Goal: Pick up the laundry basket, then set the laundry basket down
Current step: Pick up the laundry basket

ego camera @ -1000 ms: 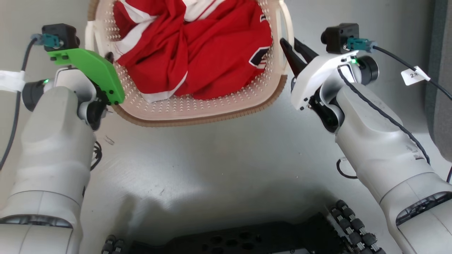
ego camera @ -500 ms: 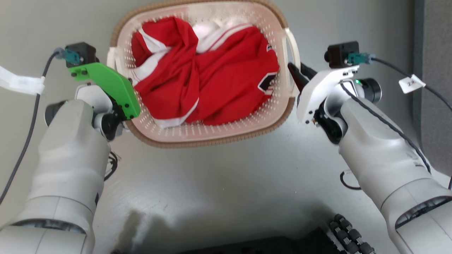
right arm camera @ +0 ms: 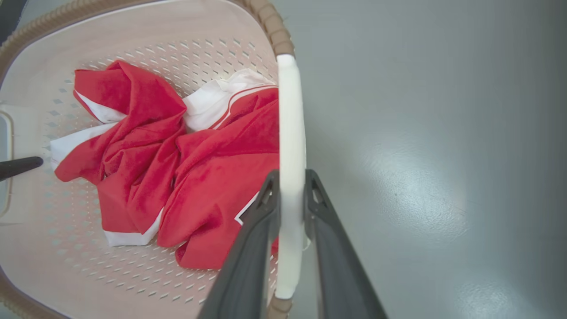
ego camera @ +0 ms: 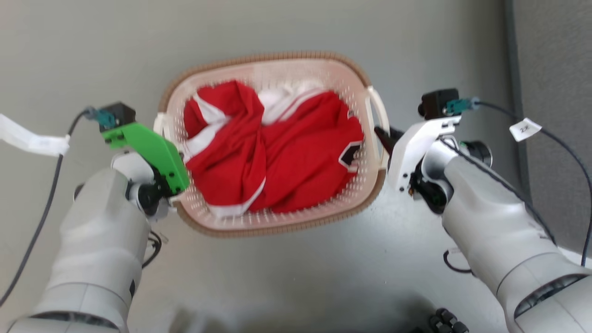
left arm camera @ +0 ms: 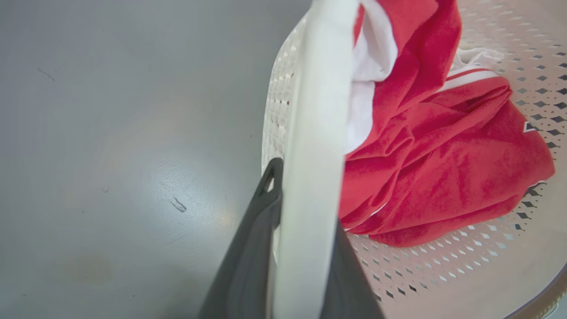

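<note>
The laundry basket (ego camera: 296,76), cream perforated plastic with a brown rim, sits centred in the head view with a red-and-white garment (ego camera: 277,157) crumpled inside. My left gripper (ego camera: 172,147) is at its left loop handle, mostly hidden under the green bracket. The left wrist view shows that gripper (left arm camera: 305,195) shut on the white handle (left arm camera: 323,88). At the opposite handle is my right gripper (ego camera: 381,135). In the right wrist view it (right arm camera: 291,177) is shut on the white handle (right arm camera: 290,110), one finger on each side. I cannot tell if the basket is off the floor.
Smooth grey floor (ego camera: 286,286) surrounds the basket. A darker grey panel (ego camera: 555,92) runs along the right edge. Black cables trail from both wrists, one with a white tag (ego camera: 525,128). The wheels of my base (ego camera: 444,321) peek in at the bottom.
The whole head picture has shifted: basket and arms now sit lower and look smaller, and my dark base has nearly left the bottom edge. Both grippers stay at the handles.
</note>
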